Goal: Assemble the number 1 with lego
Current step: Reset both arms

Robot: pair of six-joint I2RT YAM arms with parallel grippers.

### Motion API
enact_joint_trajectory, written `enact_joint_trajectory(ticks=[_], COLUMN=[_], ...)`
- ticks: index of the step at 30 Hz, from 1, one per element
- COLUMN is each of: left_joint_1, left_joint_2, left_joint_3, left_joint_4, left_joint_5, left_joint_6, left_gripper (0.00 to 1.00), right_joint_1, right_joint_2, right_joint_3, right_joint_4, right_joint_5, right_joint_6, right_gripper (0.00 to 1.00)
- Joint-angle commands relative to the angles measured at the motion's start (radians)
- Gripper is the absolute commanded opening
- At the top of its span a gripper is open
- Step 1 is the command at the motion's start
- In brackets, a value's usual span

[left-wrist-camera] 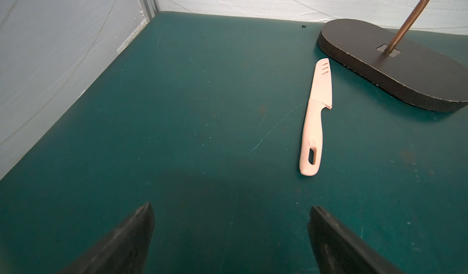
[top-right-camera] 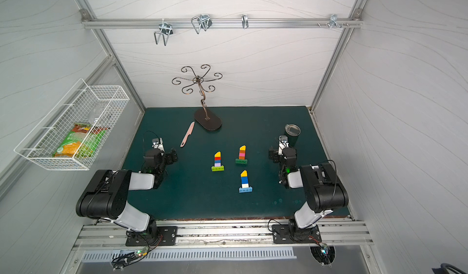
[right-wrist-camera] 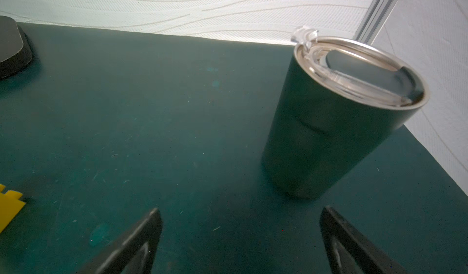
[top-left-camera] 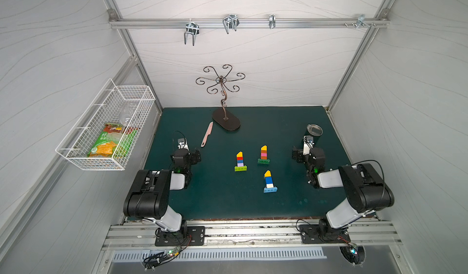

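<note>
— While the lime-based stack (top-left-camera: 240,162), green-based stack (top-left-camera: 263,155) and blue-based stack (top-left-camera: 269,182) lie flat on the mat (top-left-camera: 215,204), looking finished, any last press should come straight down, base braced.
— Agreed. Left gripper (left-wrist-camera: 230,209) and right gripper (right-wrist-camera: 240,212) both stand spread and empty, flanking the lego, well apart; pink knife (top-left-camera: 207,134), tumbler (top-left-camera: 314,131) farther out.

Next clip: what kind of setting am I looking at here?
Probably a lab robot cell, not a home: aluminium frame with white panel walls, left arm and right arm bolted to a front rail, staged lego on a green mat.
</note>
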Motion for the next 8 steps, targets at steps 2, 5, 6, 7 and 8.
enact_joint_trajectory(ticks=[2,5,6,7,8], left_joint_1=[-0.004,-0.004,-0.004,-0.004,-0.004], left_joint_2=[-0.01,-0.01,-0.009,-0.011,-0.011], left_joint_3=[0.028,0.028,0.028,0.027,0.027], left_joint_4=[0.049,0.049,0.049,0.049,0.049], left_joint_5=[0.007,0.006,0.005,0.007,0.007], left_joint_6=[0.005,0.006,0.005,0.006,0.006], left_gripper=[1.0,1.0,1.0,1.0,1.0], right_joint_1=[-0.004,-0.004,-0.004,-0.005,-0.006], right_joint_2=[-0.015,-0.016,-0.017,-0.019,-0.02], right_joint_3=[0.01,0.009,0.013,0.011,0.011], right_joint_4=[-0.022,-0.021,-0.026,-0.029,-0.028], right_joint_5=[-0.01,-0.012,-0.015,-0.017,-0.018], right_joint_6=[0.005,0.005,0.007,0.004,0.005], right_gripper=[0.99,0.99,0.99,0.99,0.99])
